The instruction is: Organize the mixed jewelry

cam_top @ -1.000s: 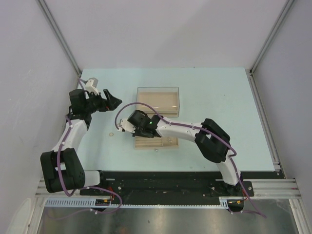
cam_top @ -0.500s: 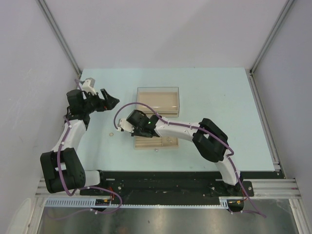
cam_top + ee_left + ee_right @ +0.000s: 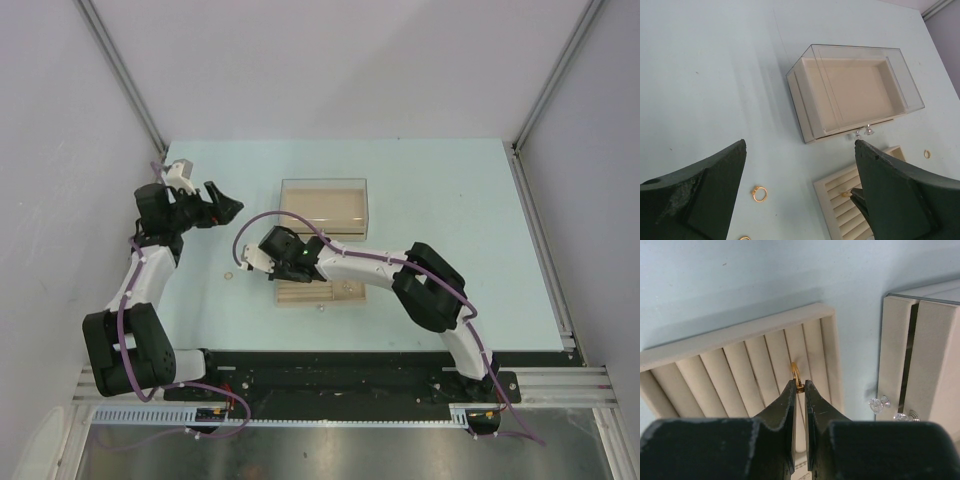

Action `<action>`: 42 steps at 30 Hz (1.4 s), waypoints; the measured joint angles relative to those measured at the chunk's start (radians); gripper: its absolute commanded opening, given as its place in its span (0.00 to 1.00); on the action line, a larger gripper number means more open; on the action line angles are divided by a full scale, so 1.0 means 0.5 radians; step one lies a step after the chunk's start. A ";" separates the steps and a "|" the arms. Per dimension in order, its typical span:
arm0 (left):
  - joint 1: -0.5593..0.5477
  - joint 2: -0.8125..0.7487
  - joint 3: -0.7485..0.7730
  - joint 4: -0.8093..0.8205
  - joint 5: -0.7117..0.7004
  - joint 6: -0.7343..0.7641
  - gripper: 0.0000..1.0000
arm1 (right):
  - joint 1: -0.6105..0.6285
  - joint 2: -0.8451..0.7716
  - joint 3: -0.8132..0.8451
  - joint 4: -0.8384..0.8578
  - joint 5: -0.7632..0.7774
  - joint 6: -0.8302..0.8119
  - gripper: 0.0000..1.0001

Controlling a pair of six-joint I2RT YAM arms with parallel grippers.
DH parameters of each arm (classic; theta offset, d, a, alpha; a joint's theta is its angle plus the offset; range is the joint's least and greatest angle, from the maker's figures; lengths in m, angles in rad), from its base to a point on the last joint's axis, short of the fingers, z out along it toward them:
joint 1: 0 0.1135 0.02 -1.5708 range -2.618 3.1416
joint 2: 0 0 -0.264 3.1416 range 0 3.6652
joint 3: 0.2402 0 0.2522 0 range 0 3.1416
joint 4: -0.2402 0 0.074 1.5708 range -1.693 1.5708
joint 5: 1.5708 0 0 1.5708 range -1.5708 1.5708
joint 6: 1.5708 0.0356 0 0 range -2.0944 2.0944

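Observation:
My right gripper [image 3: 800,385] is shut on a small gold ring [image 3: 796,372] and holds it upright in a groove of the beige slotted tray [image 3: 735,367]. From above, this gripper [image 3: 290,275] is over the tray's left end [image 3: 340,298]. My left gripper [image 3: 800,145] is open and empty, held high over the table's left side [image 3: 225,205]. Below it a loose gold ring [image 3: 759,193] lies on the table, a second ring [image 3: 744,238] is at the frame's bottom edge, and a third [image 3: 926,154] lies right of the tray. No chain piece shows.
A clear-lidded box with a beige lining [image 3: 324,207] stands just behind the tray. Two small clear knobs are fixed to its front, also in the right wrist view [image 3: 880,402]. A tiny knob is fixed to the front of the tray.
My right gripper has stayed in place over the tray with the ring. My left gripper has drifted a little left and back, still open.

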 measured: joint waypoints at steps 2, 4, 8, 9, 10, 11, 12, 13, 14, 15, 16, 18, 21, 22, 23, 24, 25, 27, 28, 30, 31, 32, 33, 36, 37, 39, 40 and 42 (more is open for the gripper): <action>0.002 0.000 0.000 0.000 0.004 -0.001 0.94 | -0.001 0.001 0.000 0.003 0.000 -0.002 0.00; 0.006 0.000 -0.001 0.002 0.011 -0.003 0.94 | -0.002 0.002 0.000 0.007 -0.001 -0.002 0.00; 0.015 0.000 -0.021 0.014 0.027 -0.012 0.94 | -0.004 0.018 0.002 0.013 -0.003 -0.003 0.00; 0.017 0.000 -0.025 0.014 0.031 -0.013 0.94 | -0.004 0.025 0.007 0.014 -0.004 -0.003 0.00; 0.018 0.000 -0.027 0.013 0.034 -0.014 0.94 | -0.004 0.031 0.009 0.014 -0.003 -0.003 0.00; 0.019 0.000 -0.027 0.014 0.035 -0.014 0.94 | -0.004 0.034 0.010 0.014 -0.003 -0.004 0.00; 0.021 0.000 -0.029 0.014 0.036 -0.014 0.94 | -0.004 0.035 0.011 0.016 -0.003 -0.005 0.00; 0.023 0.000 -0.029 0.016 0.036 -0.014 0.94 | -0.004 0.035 0.011 0.016 -0.003 -0.005 0.00; 0.024 0.000 -0.029 0.016 0.037 -0.014 0.94 | -0.005 0.036 0.011 0.018 -0.003 -0.005 0.00; 0.027 0.000 -0.029 0.017 0.037 -0.015 0.94 | -0.005 0.036 0.011 0.018 -0.003 -0.007 0.00; 0.028 0.000 -0.029 0.021 0.039 -0.015 0.94 | -0.005 0.037 0.011 0.019 -0.004 -0.011 0.00; 0.030 0.000 -0.029 0.029 0.040 -0.015 0.94 | -0.006 0.041 0.011 0.021 -0.005 -0.018 0.00; 0.032 0.000 -0.030 0.033 0.043 -0.016 0.94 | -0.008 0.053 0.011 0.028 -0.013 -0.026 0.00; 0.033 0.000 -0.030 0.034 0.047 -0.016 0.94 | -0.009 0.060 0.011 0.031 -0.014 -0.032 0.00; 0.034 0.000 -0.030 0.037 0.051 -0.016 0.94 | -0.011 0.063 0.011 0.032 -0.018 -0.034 0.00; 0.035 0.000 -0.030 0.040 0.053 -0.016 0.94 | -0.012 0.063 0.011 0.034 -0.021 -0.034 0.00; 0.036 0.000 -0.030 0.042 0.056 -0.016 0.94 | -0.014 0.063 0.012 0.034 -0.027 -0.037 0.00; 0.037 0.000 -0.031 0.043 0.057 -0.016 0.94 | -0.018 0.063 0.013 0.034 -0.037 -0.040 0.00; 0.037 0.000 -0.032 0.043 0.060 -0.016 0.94 | -0.021 0.063 0.014 0.034 -0.042 -0.040 0.00; 0.039 0.000 -0.034 0.043 0.071 -0.016 0.94 | -0.025 0.064 0.014 0.034 -0.055 -0.043 0.00; 0.039 0.000 -0.034 0.043 0.076 -0.016 0.94 | -0.027 0.064 0.015 0.034 -0.060 -0.047 0.00; 0.040 0.000 -0.034 0.043 0.081 -0.016 0.94 | -0.029 0.064 0.017 0.032 -0.064 -0.050 0.00; 0.040 0.000 -0.034 0.043 0.085 -0.016 0.94 | -0.029 0.065 0.018 0.031 -0.068 -0.053 0.00; 0.042 0.000 -0.034 0.043 0.087 -0.016 0.94 | -0.030 0.075 0.030 0.024 -0.072 -0.069 0.00; 0.042 0.000 -0.034 0.043 0.088 -0.016 0.94 | -0.030 0.078 0.034 0.023 -0.072 -0.072 0.00; 0.042 0.000 -0.034 0.043 0.089 -0.016 0.94 | -0.030 0.082 0.042 0.018 -0.071 -0.078 0.04; 0.042 0.000 -0.034 0.043 0.089 -0.015 0.94 | -0.030 0.086 0.046 0.016 -0.071 -0.079 0.06; 0.042 0.000 -0.034 0.043 0.089 -0.014 0.94 | -0.030 0.087 0.050 0.010 -0.071 -0.080 0.11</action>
